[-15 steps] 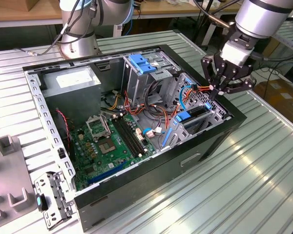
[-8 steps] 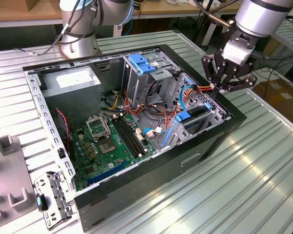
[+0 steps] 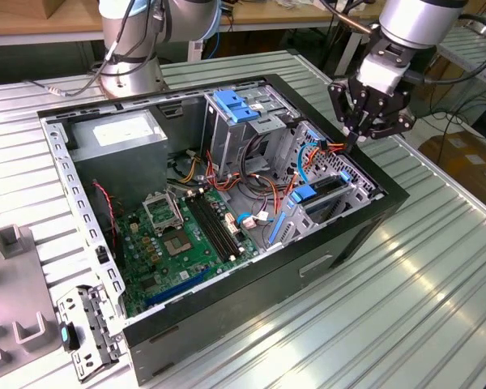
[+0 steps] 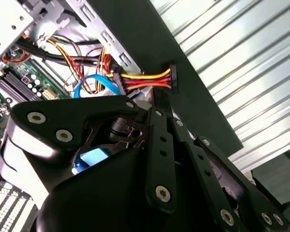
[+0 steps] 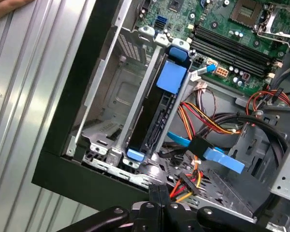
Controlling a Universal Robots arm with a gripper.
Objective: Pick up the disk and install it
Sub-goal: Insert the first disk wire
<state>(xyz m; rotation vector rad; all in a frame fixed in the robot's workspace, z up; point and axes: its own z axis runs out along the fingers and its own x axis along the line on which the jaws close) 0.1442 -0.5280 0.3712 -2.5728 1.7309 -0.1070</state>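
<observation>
Blue-railed, the disk (image 5: 159,113) stands on edge in the drive bay (image 5: 111,96), long axis running from your claw (image 5: 158,189) toward the motherboard (image 5: 222,29); the claw hovers closed on a power cable, near its closer end.

disk (image 5: 157,121): mostly hidden in cage (image 5: 111,92) | gripper (image 5: 158,189): body cut off by edge

you have the disk (image 3: 322,193) standing inside the case (image 3: 243,312), motherboard (image 3: 182,239) toward the exterior view's left, gripper (image 3: 355,139) just above.
</observation>
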